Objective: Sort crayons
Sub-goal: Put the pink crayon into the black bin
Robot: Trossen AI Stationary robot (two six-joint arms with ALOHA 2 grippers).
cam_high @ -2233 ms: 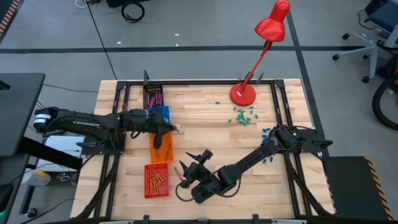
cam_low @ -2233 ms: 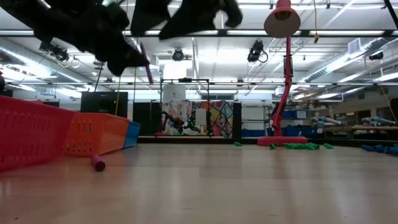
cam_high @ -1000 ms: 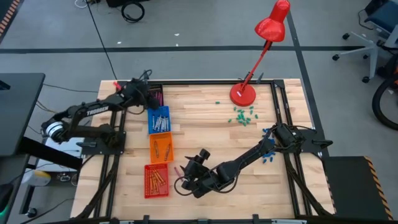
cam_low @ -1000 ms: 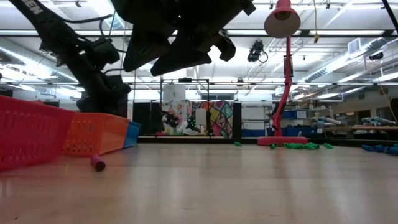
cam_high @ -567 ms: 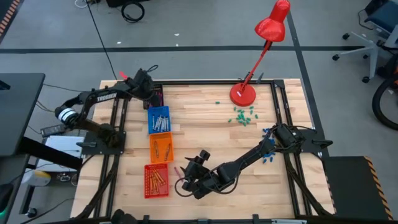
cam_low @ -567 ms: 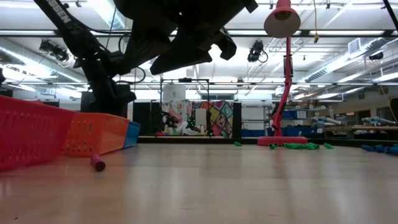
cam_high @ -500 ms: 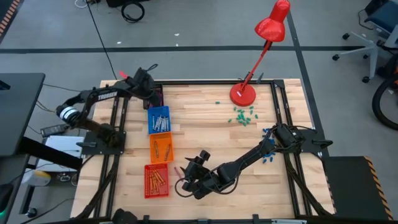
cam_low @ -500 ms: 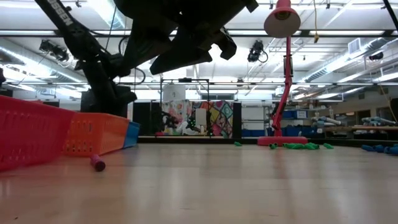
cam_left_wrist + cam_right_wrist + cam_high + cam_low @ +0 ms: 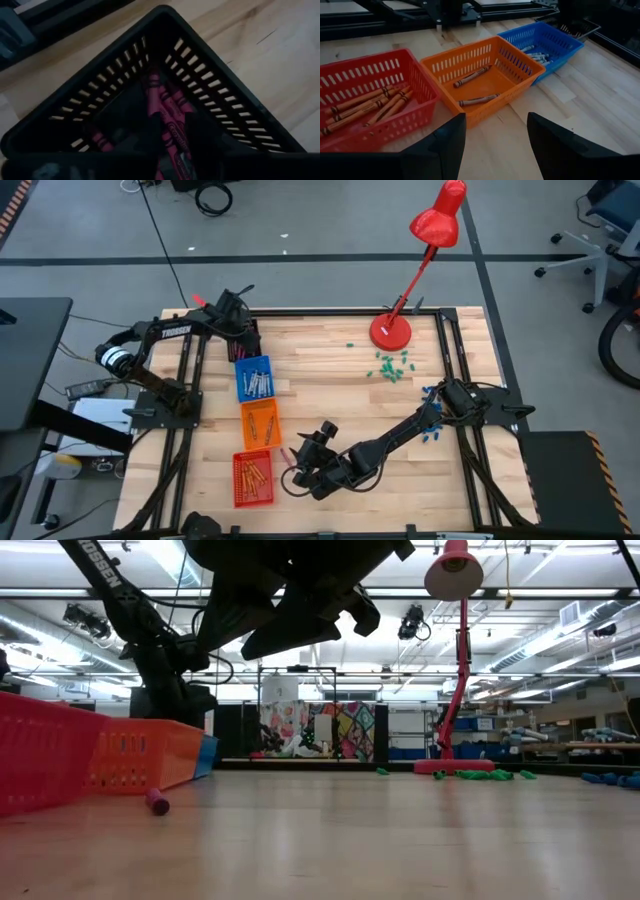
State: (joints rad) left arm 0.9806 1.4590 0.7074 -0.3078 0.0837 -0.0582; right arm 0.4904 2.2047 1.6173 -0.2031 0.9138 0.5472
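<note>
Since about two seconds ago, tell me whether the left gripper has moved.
Yes. The left gripper has swung from above the blue basket toward the table's far edge, and now hangs over the black basket of pink crayons.

White lettering runs along the left arm [image 9: 165, 332] near the table's far left corner, but it is too small to read with certainty; in the low view the same arm [image 9: 100, 575] shows the end of a white word, roughly "OSSEN". The pink crayons [image 9: 167, 117] in the black basket [image 9: 215, 95] carry dark label print that cannot be made out.
</note>
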